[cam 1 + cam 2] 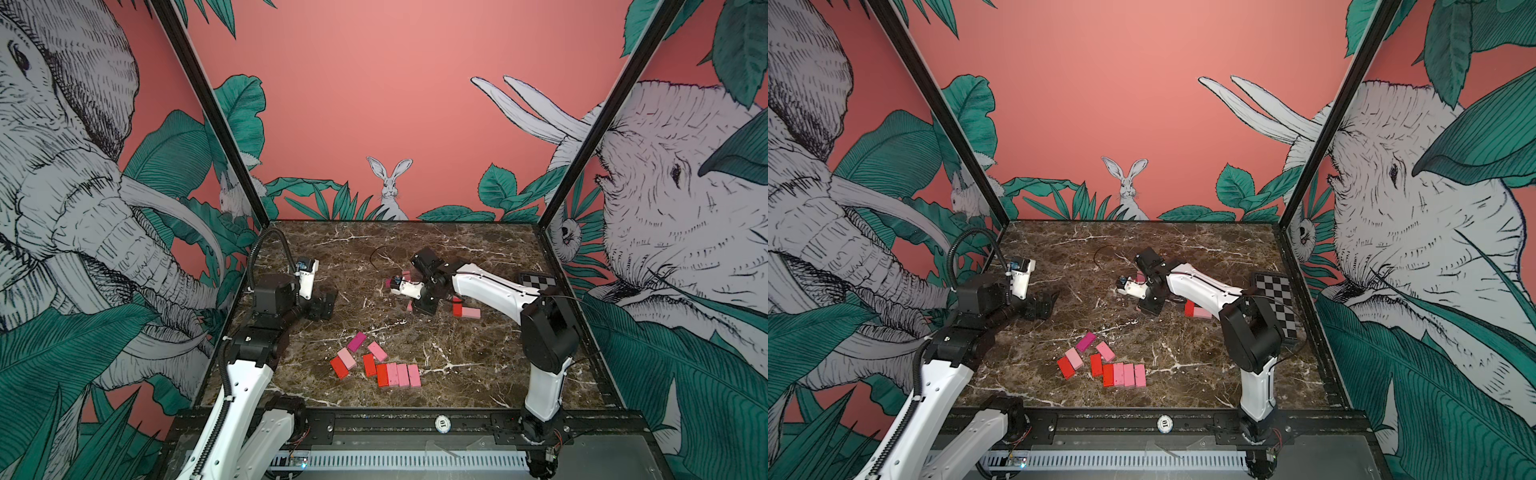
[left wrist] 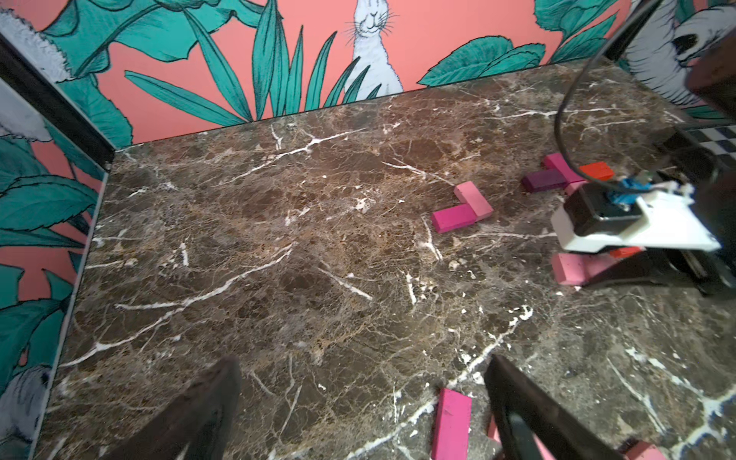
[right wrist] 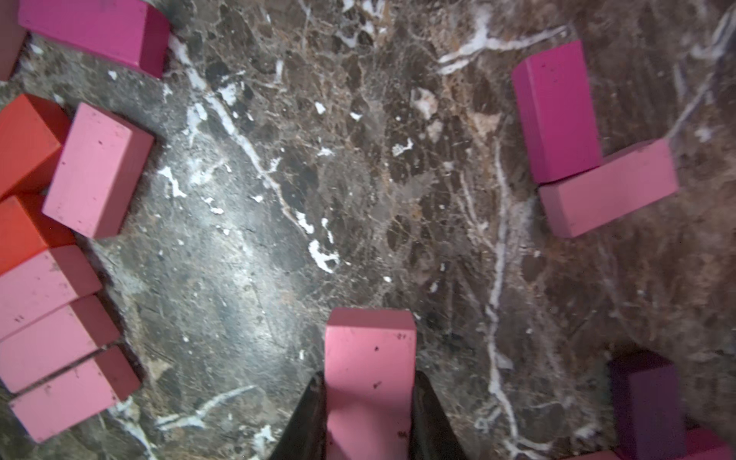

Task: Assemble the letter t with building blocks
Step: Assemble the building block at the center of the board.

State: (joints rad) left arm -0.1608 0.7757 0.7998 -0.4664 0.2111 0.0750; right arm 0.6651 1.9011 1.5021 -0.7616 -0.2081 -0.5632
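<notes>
My right gripper (image 3: 368, 382) is shut on a pink building block (image 3: 370, 342), held by its long sides low over the marble. In both top views this gripper (image 1: 417, 306) (image 1: 1144, 308) points down at mid-table. Around it lie a magenta and pink pair (image 3: 557, 115), a dark purple block (image 3: 645, 402) and a red and pale pink pair (image 1: 465, 311). Near the front edge, several red and pink blocks (image 1: 399, 374) lie side by side in a row, with loose ones (image 1: 356, 341) just behind. My left gripper (image 1: 324, 305) (image 2: 362, 362) stands open over bare table, a magenta block (image 2: 452, 424) beside one finger.
A black-and-white checkerboard plate (image 1: 536, 280) lies at the right edge behind the right arm. My right gripper's thin black cable (image 1: 376, 255) loops in the air above the marble table (image 1: 478, 249). Printed walls close in the left, right and far sides.
</notes>
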